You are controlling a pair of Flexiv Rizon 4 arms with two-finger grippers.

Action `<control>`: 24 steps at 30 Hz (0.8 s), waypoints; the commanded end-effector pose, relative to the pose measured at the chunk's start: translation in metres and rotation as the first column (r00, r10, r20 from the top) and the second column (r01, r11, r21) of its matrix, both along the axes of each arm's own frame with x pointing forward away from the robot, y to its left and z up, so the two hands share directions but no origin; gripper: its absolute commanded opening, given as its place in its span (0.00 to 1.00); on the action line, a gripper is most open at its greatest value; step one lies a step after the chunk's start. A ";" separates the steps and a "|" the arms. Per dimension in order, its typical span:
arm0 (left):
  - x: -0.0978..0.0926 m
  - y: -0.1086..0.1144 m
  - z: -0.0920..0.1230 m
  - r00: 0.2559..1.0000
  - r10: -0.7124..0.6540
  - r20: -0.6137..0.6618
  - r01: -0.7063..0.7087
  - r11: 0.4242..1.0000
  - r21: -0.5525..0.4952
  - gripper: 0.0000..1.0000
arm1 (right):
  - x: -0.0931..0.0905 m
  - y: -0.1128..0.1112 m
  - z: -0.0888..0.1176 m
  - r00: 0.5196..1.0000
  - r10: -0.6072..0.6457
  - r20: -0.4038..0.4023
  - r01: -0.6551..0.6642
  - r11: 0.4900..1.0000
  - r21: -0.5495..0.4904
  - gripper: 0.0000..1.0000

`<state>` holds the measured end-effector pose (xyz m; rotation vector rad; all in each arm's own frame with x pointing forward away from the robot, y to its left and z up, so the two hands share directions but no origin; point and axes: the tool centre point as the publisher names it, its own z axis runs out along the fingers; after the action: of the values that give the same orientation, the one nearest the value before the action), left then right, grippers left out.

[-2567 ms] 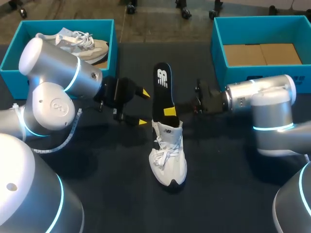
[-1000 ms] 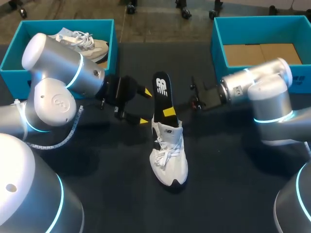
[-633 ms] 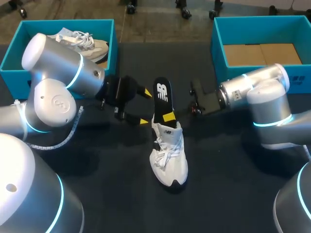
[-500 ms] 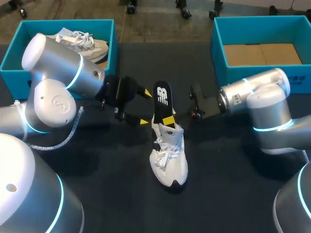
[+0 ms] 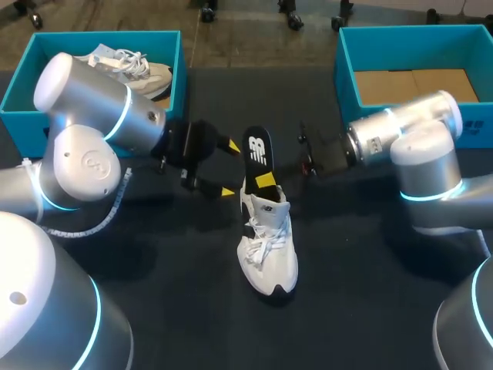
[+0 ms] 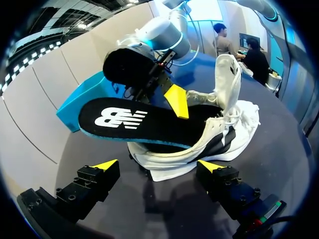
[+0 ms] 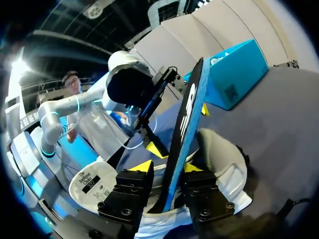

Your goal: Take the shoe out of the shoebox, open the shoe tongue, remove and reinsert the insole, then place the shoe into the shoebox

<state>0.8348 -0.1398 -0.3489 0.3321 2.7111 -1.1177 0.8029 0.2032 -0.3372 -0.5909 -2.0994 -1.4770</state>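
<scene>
A white shoe [image 5: 267,245] rests on the dark table, toe toward the near edge. A black insole [image 5: 256,150] sticks out of its opening, slanting up and away. In the right wrist view the insole [image 7: 183,130] runs edge-on between the fingers of my right gripper [image 7: 167,169], which stand slightly apart around it, open. My right gripper [image 5: 263,179] sits at the shoe's collar. Beside the heel, my left gripper [image 5: 229,169] is open and holds nothing. In the left wrist view, the left gripper [image 6: 157,167] is just short of the shoe [image 6: 222,127] and the insole [image 6: 134,122].
A teal shoebox [image 5: 15,100] at the far left holds a second pale shoe [image 5: 127,65]. Another teal box [image 5: 347,85] at the far right has only cardboard on its floor. Dark bare tabletop [image 5: 354,293] surrounds the shoe.
The insole has slid deeper into the shoe. My right gripper, earlier pinching it, has parted its fingers and the right arm has shifted a little. The left arm has stayed still.
</scene>
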 end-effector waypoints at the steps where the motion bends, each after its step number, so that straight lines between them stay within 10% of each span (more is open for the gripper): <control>1: -0.001 0.001 0.000 1.000 0.001 0.003 -0.001 1.000 0.000 1.00 | 0.014 0.004 -0.008 1.000 0.026 -0.008 -0.026 1.000 0.003 0.21; 3: -0.001 0.001 0.000 1.000 0.000 0.002 0.000 1.000 0.000 1.00 | 0.014 0.003 -0.011 1.000 0.023 -0.011 -0.023 1.000 0.007 0.00; 24: -0.004 0.000 -0.001 1.000 -0.006 -0.008 0.006 1.000 -0.001 1.00 | -0.030 0.000 -0.024 0.986 -0.006 -0.164 0.005 1.000 -0.005 0.00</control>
<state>0.8313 -0.1405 -0.3499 0.3350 2.7189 -1.1220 0.7767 0.2011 -0.3602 -0.6905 -1.9654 -1.3718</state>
